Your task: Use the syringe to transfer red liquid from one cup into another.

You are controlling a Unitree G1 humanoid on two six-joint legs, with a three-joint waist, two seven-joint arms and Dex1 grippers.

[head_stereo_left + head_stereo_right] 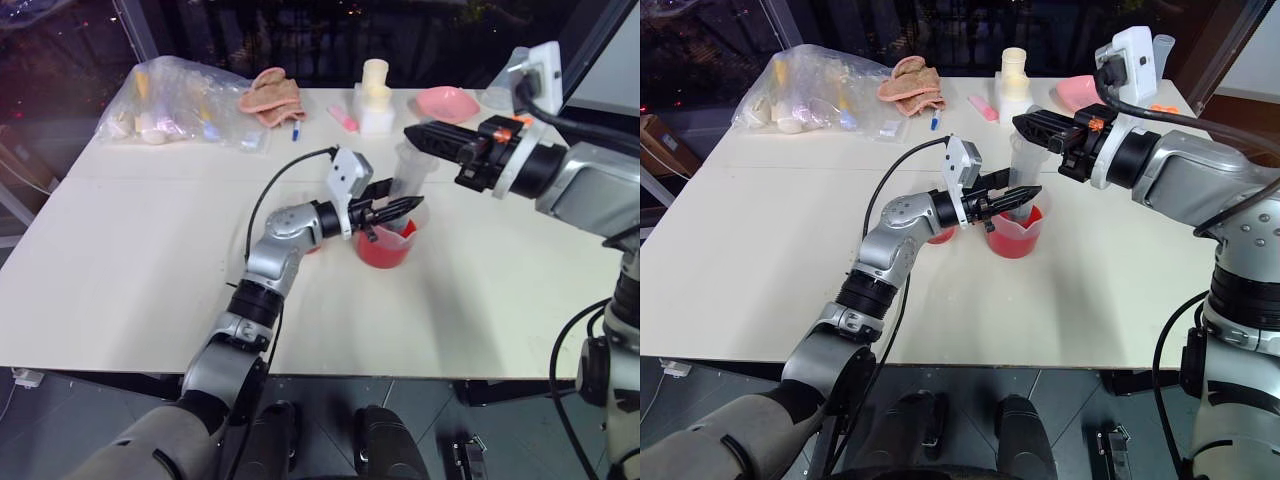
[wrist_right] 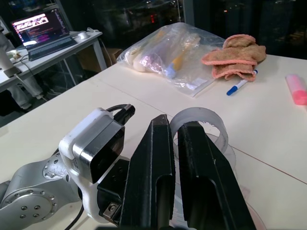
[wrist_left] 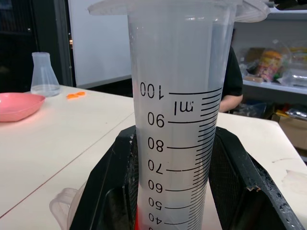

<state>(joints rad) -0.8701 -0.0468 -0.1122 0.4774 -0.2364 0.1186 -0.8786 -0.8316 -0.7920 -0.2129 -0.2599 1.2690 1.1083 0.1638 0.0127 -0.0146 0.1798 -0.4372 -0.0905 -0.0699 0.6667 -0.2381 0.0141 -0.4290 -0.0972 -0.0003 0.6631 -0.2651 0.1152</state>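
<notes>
Clamping the syringe (image 3: pixel 177 120) upright at mid-barrel, left gripper (image 1: pixel 400 208) shut on it, a black finger (image 3: pixel 108 191) pressed against each side of the graduated wall. Reaching in from 9 o'clock of the beaker (image 1: pixel 385 258), near the centre of the table (image 1: pixel 120 280). Barrel standing directly over the beaker, lower end down inside it, red liquid (image 1: pixel 1015 238) showing through the clear wall and at the foot of the barrel between the fingers. Scale printed upside down in the left wrist view, the hundred mark uppermost, the barrel above the fingers looking clear grey with no red in it.

Coming in from 3 o'clock and higher up, right gripper (image 2: pixel 172 122) closed, fingers nearly touching, tips right at the syringe's round clear top. Impossible to tell whether that top is actually pinched.

Lying toward 12 o'clock, well apart from the beaker: a pink dish (image 1: pixel 447 100), a crumpled peach towel (image 1: pixel 270 95) and a blue-tipped pen (image 1: pixel 296 131). Sitting at 10 o'clock, a clear plastic bag (image 1: pixel 180 100) of supplies.
</notes>
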